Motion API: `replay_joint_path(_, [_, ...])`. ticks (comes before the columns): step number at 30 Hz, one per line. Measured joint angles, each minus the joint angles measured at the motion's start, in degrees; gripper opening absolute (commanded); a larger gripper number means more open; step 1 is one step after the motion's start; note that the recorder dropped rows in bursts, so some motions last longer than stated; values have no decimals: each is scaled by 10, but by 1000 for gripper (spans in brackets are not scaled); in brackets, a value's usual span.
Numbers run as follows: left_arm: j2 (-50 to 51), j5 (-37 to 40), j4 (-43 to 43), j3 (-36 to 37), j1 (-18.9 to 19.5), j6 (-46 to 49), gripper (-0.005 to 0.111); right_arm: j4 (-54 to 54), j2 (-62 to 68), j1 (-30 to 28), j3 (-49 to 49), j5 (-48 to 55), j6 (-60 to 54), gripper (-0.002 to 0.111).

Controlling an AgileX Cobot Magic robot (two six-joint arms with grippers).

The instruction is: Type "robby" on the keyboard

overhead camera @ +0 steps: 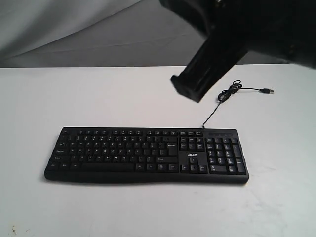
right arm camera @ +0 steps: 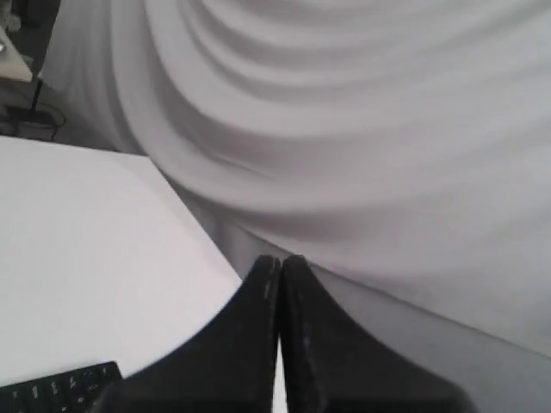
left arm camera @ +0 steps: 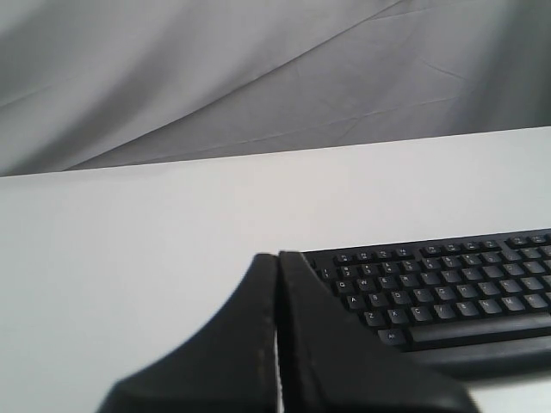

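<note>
With the keyboard lying flat on the white tabletop and the left tool and right tool both pinched together clear of its keys, typing looks not yet begun, so the next move calls for lowering one closed tip onto "r".

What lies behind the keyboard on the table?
The keyboard's thin black cable runs back across the table to a coil and USB plug. The right gripper covers some table beyond.
</note>
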Motion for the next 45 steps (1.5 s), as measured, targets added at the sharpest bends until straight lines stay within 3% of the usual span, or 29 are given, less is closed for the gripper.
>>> replay_joint_path(17, [0, 0, 0, 0, 0, 0, 0, 97, -151, -15, 20, -61, 89, 0])
replay_joint_path(24, [0, 0, 0, 0, 0, 0, 0, 100, -198, -215, 164, -40, 267, 0])
replay_joint_path(33, [0, 0, 0, 0, 0, 0, 0, 100, -361, -440, 363, -36, 301, 0])
replay_joint_path(38, [0, 0, 0, 0, 0, 0, 0, 96, -446, -503, 431, -36, 304, 0])
replay_joint_path(45, [0, 0, 0, 0, 0, 0, 0, 80, -546, -509, 489, 24, 352, 0])
